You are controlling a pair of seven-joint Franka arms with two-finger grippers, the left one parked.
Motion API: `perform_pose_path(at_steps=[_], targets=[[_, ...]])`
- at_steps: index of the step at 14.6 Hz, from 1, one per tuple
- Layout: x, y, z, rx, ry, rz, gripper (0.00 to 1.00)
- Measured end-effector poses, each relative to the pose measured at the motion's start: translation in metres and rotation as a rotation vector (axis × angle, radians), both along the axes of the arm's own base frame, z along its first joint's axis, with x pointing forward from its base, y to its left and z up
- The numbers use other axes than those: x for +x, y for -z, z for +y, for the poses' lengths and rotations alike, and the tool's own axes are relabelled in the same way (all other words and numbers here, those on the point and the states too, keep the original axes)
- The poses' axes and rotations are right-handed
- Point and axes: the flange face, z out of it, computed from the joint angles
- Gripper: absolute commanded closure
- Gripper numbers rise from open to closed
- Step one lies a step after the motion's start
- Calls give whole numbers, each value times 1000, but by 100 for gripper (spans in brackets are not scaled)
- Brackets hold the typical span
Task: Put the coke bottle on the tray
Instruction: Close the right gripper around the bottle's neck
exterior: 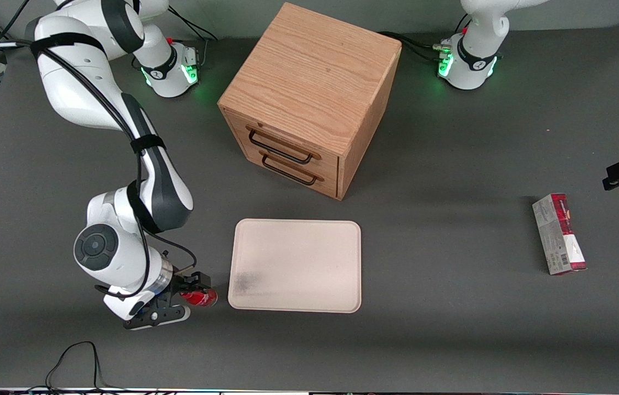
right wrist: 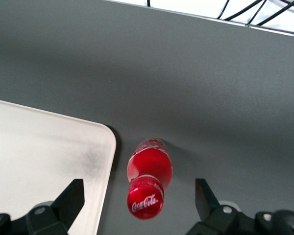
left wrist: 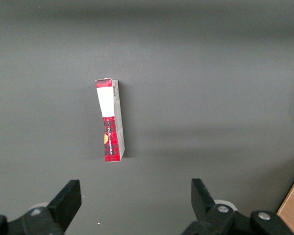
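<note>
The coke bottle [exterior: 201,297], with its red cap and red label, stands upright on the grey table just off the tray's corner toward the working arm's end. The cream-white tray [exterior: 296,222] lies flat in front of the cabinet's drawers and has a dark smudge near that corner. My right gripper [exterior: 183,299] is low over the bottle and open, one finger on each side of it. In the right wrist view the bottle [right wrist: 149,183] sits between the open fingers [right wrist: 74,196] without touching them, and the tray [right wrist: 39,156] is beside it.
A wooden drawer cabinet [exterior: 309,93] stands farther from the front camera than the tray. A red-and-grey carton [exterior: 558,233] lies toward the parked arm's end of the table and also shows in the left wrist view [left wrist: 111,121]. A cable [exterior: 76,362] runs along the table's near edge.
</note>
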Motion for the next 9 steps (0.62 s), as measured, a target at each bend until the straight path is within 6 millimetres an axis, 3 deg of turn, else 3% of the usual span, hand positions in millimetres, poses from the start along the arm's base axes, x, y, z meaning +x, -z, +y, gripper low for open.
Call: perform_pose_path(at_steps=[2,4,7,9], targets=[[0,7,0,-2,0,9,10],[0,15,0,-4,0,17,29],[0,21,-1,-6,1,24,96],[0,21,-1,-5,2,22,100]])
